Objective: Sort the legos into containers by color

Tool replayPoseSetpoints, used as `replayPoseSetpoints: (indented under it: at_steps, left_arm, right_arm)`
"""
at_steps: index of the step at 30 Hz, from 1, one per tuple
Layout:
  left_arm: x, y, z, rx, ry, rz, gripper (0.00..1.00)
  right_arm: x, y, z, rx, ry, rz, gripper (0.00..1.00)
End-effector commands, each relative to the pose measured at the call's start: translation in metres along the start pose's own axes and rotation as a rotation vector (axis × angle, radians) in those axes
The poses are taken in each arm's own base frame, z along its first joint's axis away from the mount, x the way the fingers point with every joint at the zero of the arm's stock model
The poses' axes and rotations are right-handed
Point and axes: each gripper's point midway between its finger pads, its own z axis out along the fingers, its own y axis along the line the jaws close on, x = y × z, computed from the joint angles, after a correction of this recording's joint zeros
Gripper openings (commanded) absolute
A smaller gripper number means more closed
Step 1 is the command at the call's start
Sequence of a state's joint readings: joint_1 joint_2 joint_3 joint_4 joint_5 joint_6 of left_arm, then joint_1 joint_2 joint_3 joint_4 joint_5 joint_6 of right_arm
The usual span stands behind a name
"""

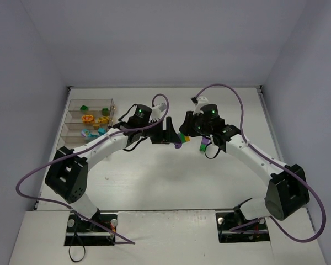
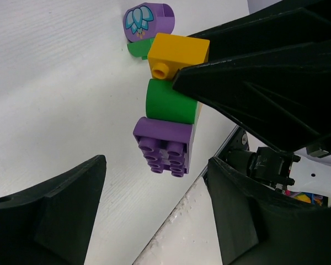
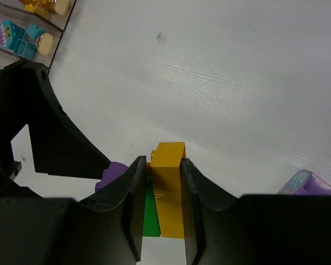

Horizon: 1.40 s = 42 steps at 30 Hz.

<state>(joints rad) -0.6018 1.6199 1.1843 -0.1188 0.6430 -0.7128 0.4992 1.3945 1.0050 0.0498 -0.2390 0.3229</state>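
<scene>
A joined stack of a yellow brick, a green brick and a purple brick is held well above the table. My right gripper is shut on the yellow brick; the green and purple bricks stick out beside it. My left gripper is open and empty, its jaws wide apart just short of the purple end. In the top view both grippers, left and right, meet at mid-table around the stack. The clear containers stand at the far left.
A rounded purple piece with a flower print sits on a green brick just beyond the stack, and also shows in the top view. The containers hold green, orange and yellow, and teal bricks.
</scene>
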Motion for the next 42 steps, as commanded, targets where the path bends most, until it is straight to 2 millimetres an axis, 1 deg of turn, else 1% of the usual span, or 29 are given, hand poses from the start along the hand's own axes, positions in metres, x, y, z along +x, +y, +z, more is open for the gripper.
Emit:
replayPoseSetpoints:
  at_steps: [1,5,6,7,8,12,13,15,22,31,40,42]
  left_arm:
    - [-0.03,-0.044,-0.006,0.118,-0.085,0.073,0.68]
    - [-0.029,-0.044,-0.002,0.12,-0.079,0.053,0.6]
    - [-0.033,-0.048,0.0,0.147,-0.093,0.068,0.52]
    - [-0.033,-0.048,0.0,0.148,-0.093,0.062,0.52]
    - [-0.033,-0.049,0.001,0.153,-0.089,0.06,0.5]
    - [-0.029,-0.05,0.004,0.172,-0.073,0.051,0.19]
    - [-0.027,-0.049,0.005,0.171,-0.07,0.048,0.06]
    - [-0.027,-0.05,0.003,0.172,-0.076,0.051,0.0]
    - [-0.027,-0.051,-0.004,0.164,-0.1,0.077,0.0]
    - [-0.031,-0.061,-0.022,0.175,-0.164,0.155,0.0]
    - [-0.026,-0.058,-0.024,0.184,-0.163,0.149,0.0]
    - [-0.028,-0.061,-0.026,0.191,-0.174,0.157,0.0]
  right_arm:
    - [-0.03,0.017,-0.013,-0.06,-0.115,-0.008,0.0]
    - [-0.03,0.018,-0.016,-0.062,-0.121,-0.006,0.0]
    - [-0.029,0.018,-0.016,-0.062,-0.121,-0.008,0.0]
    - [-0.028,0.018,-0.017,-0.062,-0.12,-0.006,0.0]
    - [-0.028,0.017,-0.017,-0.061,-0.122,-0.005,0.0]
    - [-0.027,0.015,-0.019,-0.053,-0.126,-0.005,0.0]
    - [-0.028,0.015,-0.019,-0.053,-0.13,-0.007,0.0]
    - [-0.026,0.013,-0.019,-0.042,-0.129,-0.008,0.0]
    - [-0.019,0.003,-0.018,-0.009,-0.122,-0.011,0.0]
    - [-0.008,-0.007,-0.013,0.023,-0.098,0.012,0.0]
    - [-0.003,-0.017,-0.011,0.046,-0.08,0.028,0.0]
    - [-0.001,-0.018,-0.01,0.049,-0.076,0.028,0.0]
